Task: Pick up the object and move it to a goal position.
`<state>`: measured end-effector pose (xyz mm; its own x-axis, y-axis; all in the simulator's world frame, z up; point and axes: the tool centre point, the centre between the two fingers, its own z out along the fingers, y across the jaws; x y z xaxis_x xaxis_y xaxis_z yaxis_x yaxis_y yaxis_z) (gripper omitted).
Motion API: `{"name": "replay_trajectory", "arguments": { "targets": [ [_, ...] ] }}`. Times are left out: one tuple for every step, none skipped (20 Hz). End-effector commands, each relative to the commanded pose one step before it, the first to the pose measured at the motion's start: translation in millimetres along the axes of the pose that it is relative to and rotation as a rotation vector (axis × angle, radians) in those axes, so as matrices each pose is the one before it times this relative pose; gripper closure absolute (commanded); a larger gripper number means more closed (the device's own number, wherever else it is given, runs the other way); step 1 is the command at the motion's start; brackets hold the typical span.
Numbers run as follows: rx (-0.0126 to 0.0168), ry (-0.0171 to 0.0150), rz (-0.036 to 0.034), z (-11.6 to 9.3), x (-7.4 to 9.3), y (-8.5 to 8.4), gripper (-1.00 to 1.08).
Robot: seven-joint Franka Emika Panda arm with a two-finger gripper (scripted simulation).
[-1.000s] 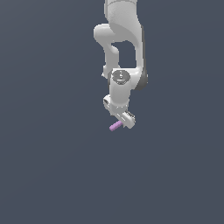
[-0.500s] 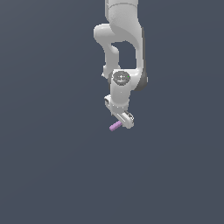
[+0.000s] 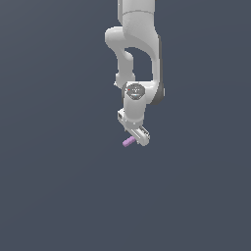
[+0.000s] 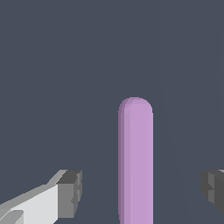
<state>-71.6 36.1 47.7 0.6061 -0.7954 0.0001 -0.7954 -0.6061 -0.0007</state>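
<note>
The object is a thin pink-purple rod point(image 3: 129, 142) with rounded ends, lying on the dark grey-blue surface. In the exterior view its end sticks out to the exterior view's left from under the white gripper point(image 3: 140, 138), which points down over it. In the wrist view the rod point(image 4: 135, 162) runs between the two dark fingertips point(image 4: 70, 192), with a clear gap on each side. The gripper point(image 4: 141, 192) is open and straddles the rod without touching it. The rod's near end is cut off by the frame's edge.
The white arm point(image 3: 137, 44) comes down from the top of the exterior view. A plain dark grey-blue surface point(image 3: 59, 186) surrounds the rod on all sides. No goal marker shows.
</note>
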Motion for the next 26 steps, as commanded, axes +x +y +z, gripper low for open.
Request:
{"name": "replay_trajectory", "arguments": {
  "targets": [
    [-0.00078,-0.00038,0.00096,11.98,-0.52,0.66,-0.92],
    [-0.00001,0.00005,0.00098,4.74,0.17,0.26,-0.92],
    [0.0,0.0,0.0,4.13,-0.2,-0.07,-0.92],
    [0.00003,0.00003,0.00069,3.5,0.18,0.09,-0.92],
    [0.0,0.0,0.0,2.93,-0.07,-0.14,-0.92],
    [0.0,0.0,0.0,2.36,-0.02,-0.16,-0.92],
    [0.0,0.0,0.0,1.8,0.01,-0.16,-0.92],
    [0.0,0.0,0.0,1.27,0.02,-0.13,-0.92],
    [0.0,0.0,0.0,0.75,0.02,-0.09,-0.92],
    [0.0,0.0,0.0,0.25,0.01,-0.03,-0.92],
    [0.0,0.0,0.0,0.0,0.0,0.0,1.08],
    [0.0,0.0,0.0,0.0,0.0,0.0,1.08],
    [0.0,0.0,0.0,0.0,0.0,0.0,1.08],
    [0.0,0.0,0.0,0.0,0.0,0.0,1.08],
    [0.0,0.0,0.0,0.0,0.0,0.0,1.08],
    [0.0,0.0,0.0,0.0,0.0,0.0,1.08],
    [0.0,0.0,0.0,0.0,0.0,0.0,1.08],
    [0.0,0.0,0.0,0.0,0.0,0.0,1.08],
    [0.0,0.0,0.0,0.0,0.0,0.0,1.08],
    [0.0,0.0,0.0,0.0,0.0,0.0,1.08],
    [0.0,0.0,0.0,-0.1,-0.04,-0.09,1.08],
    [0.00093,0.00028,0.00013,-0.2,0.38,0.04,1.08],
    [0.00219,0.00105,-0.00056,-0.39,0.71,-0.18,1.08],
    [0.00334,0.00166,-0.00095,-0.48,1.17,-0.31,1.08],
    [0.00465,0.0023,-0.00131,-0.67,1.63,-0.43,1.08],
    [0.00591,0.00292,-0.00167,-0.84,2.08,-0.55,1.08]
  ]
}}
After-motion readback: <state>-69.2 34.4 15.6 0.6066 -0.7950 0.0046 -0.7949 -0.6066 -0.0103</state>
